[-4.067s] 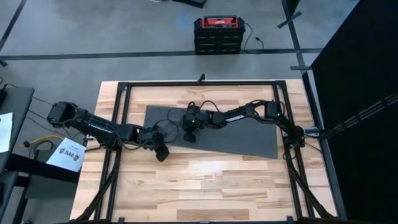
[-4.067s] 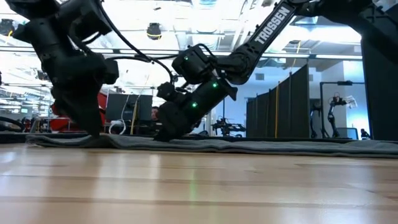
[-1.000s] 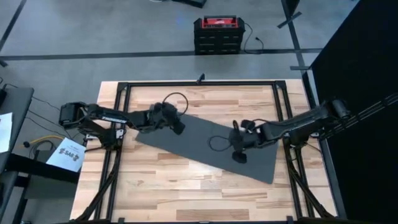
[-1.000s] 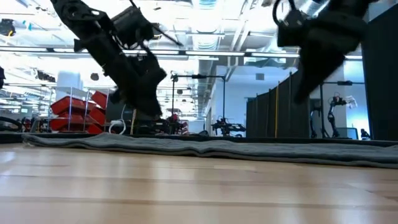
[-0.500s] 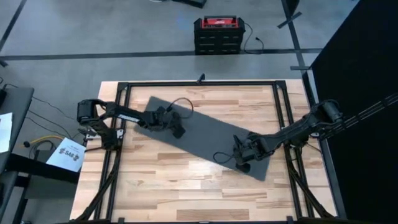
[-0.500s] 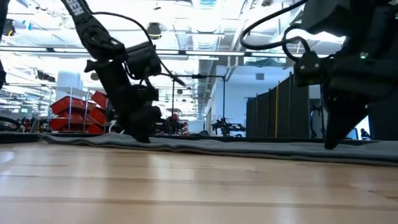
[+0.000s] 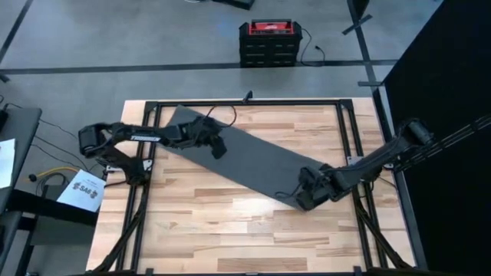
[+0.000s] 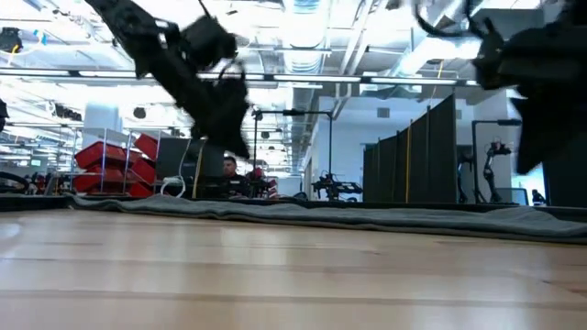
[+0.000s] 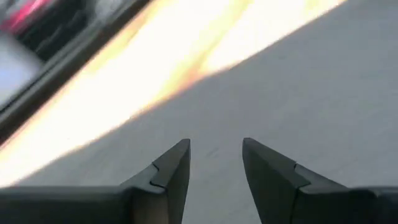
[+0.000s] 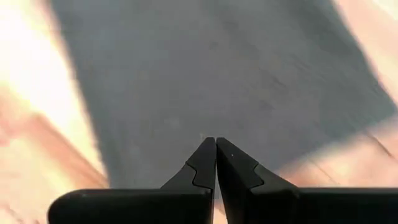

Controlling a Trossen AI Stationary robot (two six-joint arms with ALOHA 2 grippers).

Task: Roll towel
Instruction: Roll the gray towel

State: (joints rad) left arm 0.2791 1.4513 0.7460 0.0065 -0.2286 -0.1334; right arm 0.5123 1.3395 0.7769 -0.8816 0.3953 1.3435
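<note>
The dark grey towel (image 7: 253, 161) lies flat and aslant on the wooden table, from the far left corner area down to the near right. My left gripper (image 7: 219, 148) hangs open above the towel's far left part, and the left wrist view shows cloth (image 9: 298, 93) beneath its parted fingers (image 9: 216, 146). In the low view it (image 8: 237, 137) stands clear above the cloth (image 8: 321, 215). My right gripper (image 7: 301, 198) is shut over the towel's near right end; its closed tips (image 10: 216, 142) show no cloth between them. My right gripper is shut over the towel's near right end (image 10: 217, 99), pointing down. Its tips do not touch the cloth, since the low view shows them clear above it.
A black metal frame (image 7: 245, 102) runs around the tabletop, with rails along the left (image 7: 146, 153) and right (image 7: 354, 146) sides. Bare wood (image 7: 230, 230) lies on the near side of the towel. A red and black box (image 7: 268, 42) stands on the floor beyond the far edge.
The towel has turned about flat on the table: its left end has swung toward the far edge, its right end toward the near edge. Both grippers dipped down onto the cloth half a second ago and have since risen off it.
</note>
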